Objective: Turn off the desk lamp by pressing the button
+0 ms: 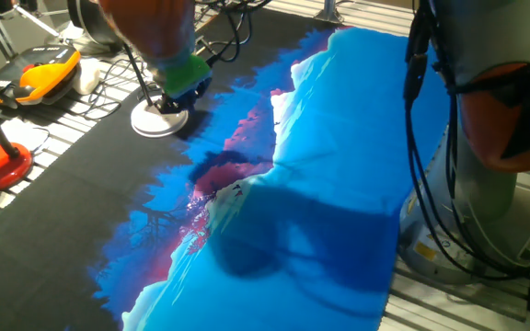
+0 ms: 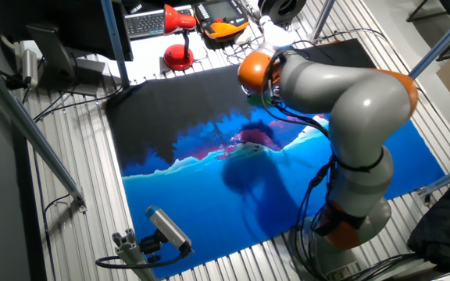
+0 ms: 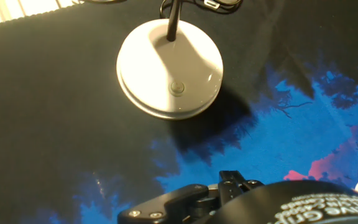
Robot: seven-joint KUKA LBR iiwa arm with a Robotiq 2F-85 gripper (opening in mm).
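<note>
Desk lamp [image 3: 169, 65] is the target, and the hand view gives the closest reading: nearest the lens, the dark body of the pincer [image 3: 229, 196] fills the lower edge, its fingertips out of sight, so I cannot tell whether the fingers are apart or together. Just beyond it lies the printed blue and black mat [image 3: 278, 143], and on the mat's black part sits the lamp's flat round white base, with a small round button [image 3: 177, 88] set into its top near the side facing the camera. The thin dark stem [image 3: 173, 22] rises from the far side of the disc and leaves the picture at the top. The button's place on the near half of the disc probably explains why the hand hangs on this side, looking down on it: a press from above could then reach it clear of the stem. In one fixed view the arm's blurred wrist, with a green part, hangs right over the base [image 1: 159, 120] near the mat's left edge on the worktop [image 1: 44, 147]; contact with the button cannot be judged there. Farther left stands another lamp with a round red base [image 1: 0, 165], well apart, and behind it a yellow and orange handheld unit [image 1: 46, 74] among cables. No containers are visible in any view. The press does not appear made yet.
</note>
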